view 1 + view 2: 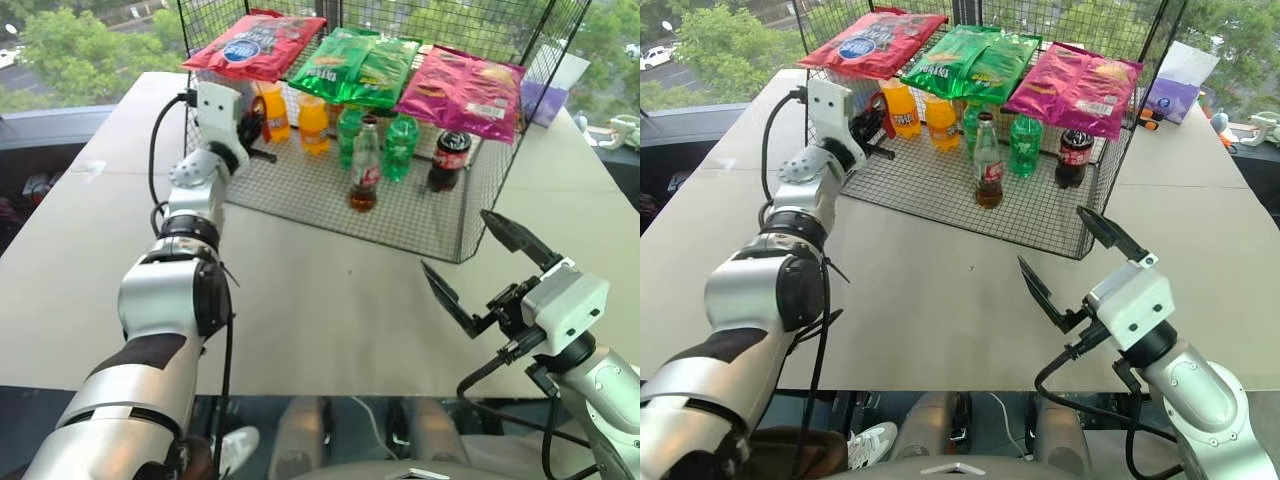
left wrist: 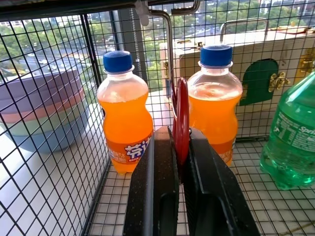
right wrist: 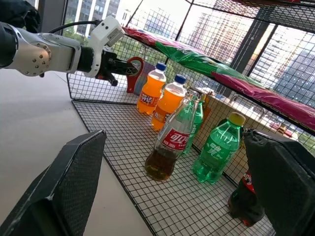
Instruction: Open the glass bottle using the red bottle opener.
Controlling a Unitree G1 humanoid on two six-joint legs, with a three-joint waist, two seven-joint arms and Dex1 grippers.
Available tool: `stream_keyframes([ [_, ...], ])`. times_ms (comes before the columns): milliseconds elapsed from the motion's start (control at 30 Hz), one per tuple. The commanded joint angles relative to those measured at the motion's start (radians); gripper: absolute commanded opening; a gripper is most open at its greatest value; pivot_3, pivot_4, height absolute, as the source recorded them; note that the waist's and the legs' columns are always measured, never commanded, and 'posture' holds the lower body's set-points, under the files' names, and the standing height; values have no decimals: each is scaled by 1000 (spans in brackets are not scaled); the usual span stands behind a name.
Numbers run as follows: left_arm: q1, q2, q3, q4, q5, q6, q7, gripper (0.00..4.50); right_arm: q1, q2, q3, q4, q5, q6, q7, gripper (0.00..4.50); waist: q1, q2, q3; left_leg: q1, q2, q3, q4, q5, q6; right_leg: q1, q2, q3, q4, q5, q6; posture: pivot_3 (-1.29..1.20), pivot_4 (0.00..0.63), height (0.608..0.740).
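The glass bottle (image 1: 364, 170) stands upright on the wire rack's floor, near its front middle, with dark cola in its lower part, a red-and-white label and a small cap. At the rack's left side my left gripper (image 1: 254, 134) is shut on the red bottle opener (image 2: 181, 118). The opener stands on edge between the black fingers (image 2: 153, 187), just in front of two orange soda bottles. The right wrist view shows the opener (image 3: 134, 73) with its ring head up. My right gripper (image 1: 455, 242) hangs open over the table, in front of the rack's right corner and well short of the bottle.
The black wire rack (image 1: 420, 225) holds two orange sodas (image 1: 313, 124), green bottles (image 1: 400, 146) and a squat dark cola bottle (image 1: 449, 158). Red, green and pink snack bags (image 1: 360, 66) lie on its top shelf. The pale table (image 1: 320, 300) runs open in front.
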Motion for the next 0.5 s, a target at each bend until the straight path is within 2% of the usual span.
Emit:
stream_keyframes([
  [33, -6, 33, 26, -33, -39, 0, -69, 129, -14, 4, -1, -43, 5, 6, 0, 4500, 0, 0, 0, 0, 0, 0, 0, 0, 0, 0, 0, 0, 0, 0, 0, 0, 150, 728],
  [200, -4, 65, 50, -30, -90, 52, -212, 129, -31, 5, 0, -43, 9, 21, -1, 4500, 0, 0, 0, 0, 0, 0, 0, 0, 0, 0, 0, 0, 0, 0, 0, 0, 150, 728],
  [500, -26, 111, 46, -15, -97, 132, -391, 129, -58, 6, 1, -43, 18, 48, -2, 4500, 1, 0, 0, 0, 0, 0, 0, 0, 0, -1, 0, 0, 1, -1, -1, 0, 150, 728],
])
